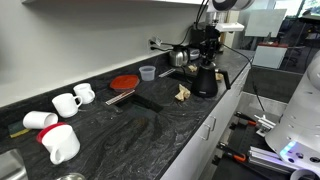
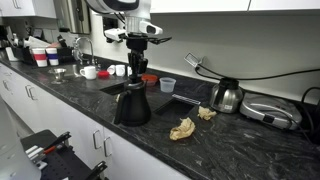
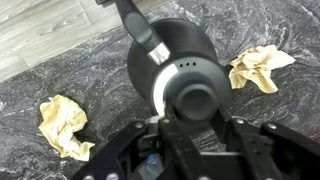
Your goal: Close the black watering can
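The black watering can [image 2: 132, 104] stands on the dark marbled counter near its front edge; it also shows in an exterior view [image 1: 204, 82]. My gripper [image 2: 134, 74] hangs straight above it, seen too in an exterior view [image 1: 207, 58]. In the wrist view the fingers [image 3: 198, 113] are shut on the knob of the round black lid [image 3: 192, 95]. The lid sits over the can's mouth, slightly off to one side. A pale crescent of the opening [image 3: 160, 85] shows beside it. The can's handle [image 3: 140, 30] points toward the counter's front edge.
Two crumpled tan paper wads [image 3: 60, 122] [image 3: 258, 68] lie either side of the can. A silver pot [image 2: 227, 96], clear cup [image 2: 167, 85], red plate [image 1: 123, 83], white mugs [image 1: 65, 102] and a silver sandwich maker [image 1: 205, 38] stand around. The counter edge [image 2: 150, 140] is close.
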